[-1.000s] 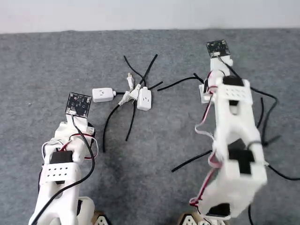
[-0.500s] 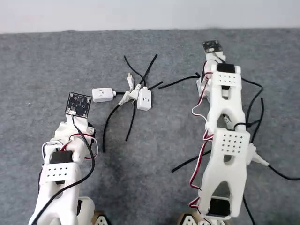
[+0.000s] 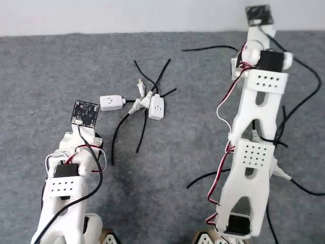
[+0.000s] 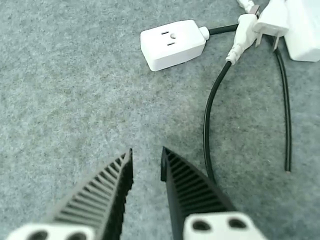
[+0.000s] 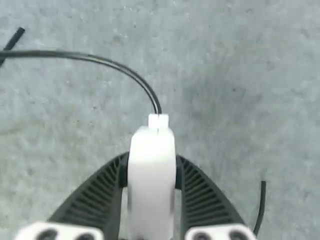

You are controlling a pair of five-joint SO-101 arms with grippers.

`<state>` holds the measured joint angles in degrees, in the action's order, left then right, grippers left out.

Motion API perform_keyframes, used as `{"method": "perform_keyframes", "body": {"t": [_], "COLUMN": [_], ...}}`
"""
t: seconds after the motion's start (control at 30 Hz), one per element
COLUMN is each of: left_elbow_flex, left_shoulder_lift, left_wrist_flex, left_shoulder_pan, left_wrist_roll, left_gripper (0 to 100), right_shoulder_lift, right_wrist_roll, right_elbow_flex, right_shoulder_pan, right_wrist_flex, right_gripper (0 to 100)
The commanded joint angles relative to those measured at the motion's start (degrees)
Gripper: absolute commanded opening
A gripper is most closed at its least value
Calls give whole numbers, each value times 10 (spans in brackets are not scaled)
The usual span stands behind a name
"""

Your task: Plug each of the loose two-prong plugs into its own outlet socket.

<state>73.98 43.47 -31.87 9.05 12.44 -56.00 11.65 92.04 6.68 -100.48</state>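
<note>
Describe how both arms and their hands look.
The left arm and right arm are white plastic shells with perforated panels, black motors, and loose red, black and white wires. The left hand and right hand have black ridged tapered fingers.

Open carpet before the left hand, cords crowding the middle and right.
Bare desk (image 4: 75, 90) lies between the left hand (image 4: 146, 157), fingers slightly parted, and the nearest socket (image 4: 172, 44); one black cord (image 4: 205, 120) runs just beside that path. Beyond, a second socket (image 3: 156, 107), loose plugs (image 3: 137, 105) and fanned cords (image 3: 163, 71) block the centre. The right hand (image 5: 150, 162) grips a white corded block (image 5: 151, 150) whose lead (image 3: 210, 48) arcs over the far desk; more cords (image 3: 203, 176) trail beside the right arm (image 3: 254, 152).
</note>
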Motion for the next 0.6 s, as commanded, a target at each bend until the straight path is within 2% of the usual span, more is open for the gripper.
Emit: {"method": "perform_keyframes", "body": {"t": [0.0, 0.1, 0.23, 0.4, 0.57], "left_elbow_flex": [-4, -4, -4, -4, -4], "left_shoulder_lift": [11, 11, 11, 11, 11], "left_wrist_flex": [12, 12, 12, 12, 12], "left_shoulder_pan": [0, 0, 0, 0, 0], "left_wrist_roll": [-1, -1, -1, -1, -1], "left_gripper": [91, 91, 91, 91, 91], "right_shoulder_lift": [87, 131, 213, 380, 553], "right_wrist_roll": [-8, -9, -40, -43, -45], "right_elbow_flex": [29, 28, -42, -254, -523], "right_shoulder_pan": [4, 4, 7, -14, -73], "right_wrist_flex": [-22, -28, -28, -28, -27], "right_gripper": [9, 9, 8, 8, 8]}}
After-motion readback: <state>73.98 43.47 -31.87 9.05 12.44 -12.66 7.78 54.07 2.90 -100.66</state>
